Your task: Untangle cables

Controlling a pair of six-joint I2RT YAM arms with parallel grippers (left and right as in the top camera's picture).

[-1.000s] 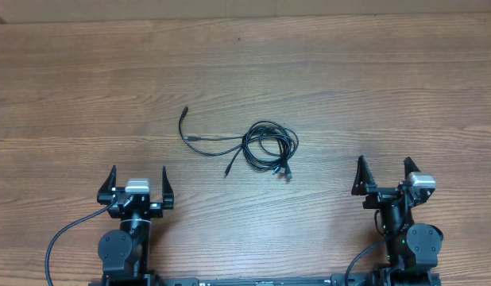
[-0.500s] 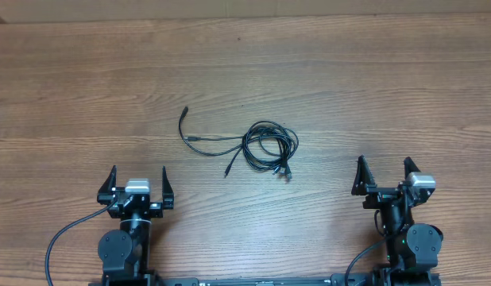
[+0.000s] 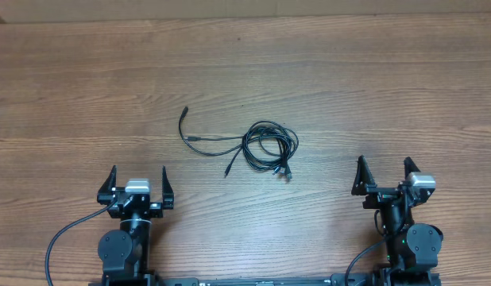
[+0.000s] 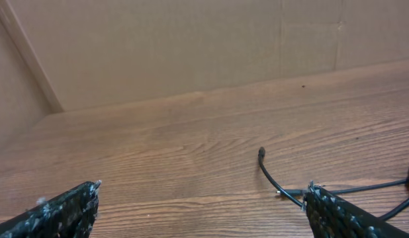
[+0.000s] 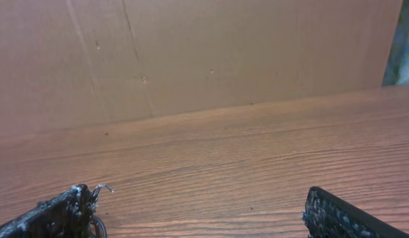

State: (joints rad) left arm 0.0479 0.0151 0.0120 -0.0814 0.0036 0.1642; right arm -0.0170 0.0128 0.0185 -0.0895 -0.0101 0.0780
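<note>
The cables (image 3: 265, 147) are thin black cords lying in a tangled coil at the middle of the wooden table, with two loose ends (image 3: 184, 119) trailing out to the left. The left wrist view shows those loose ends (image 4: 265, 165) ahead and to the right. My left gripper (image 3: 138, 181) is open and empty near the front edge, left of the coil. My right gripper (image 3: 384, 171) is open and empty near the front edge, right of the coil. A bit of cable (image 5: 98, 227) shows by the left finger in the right wrist view.
The wooden table (image 3: 349, 87) is bordered at the back by a cardboard wall (image 4: 191, 46). Thick black arm wires (image 3: 63, 238) loop beside each arm base at the front edge.
</note>
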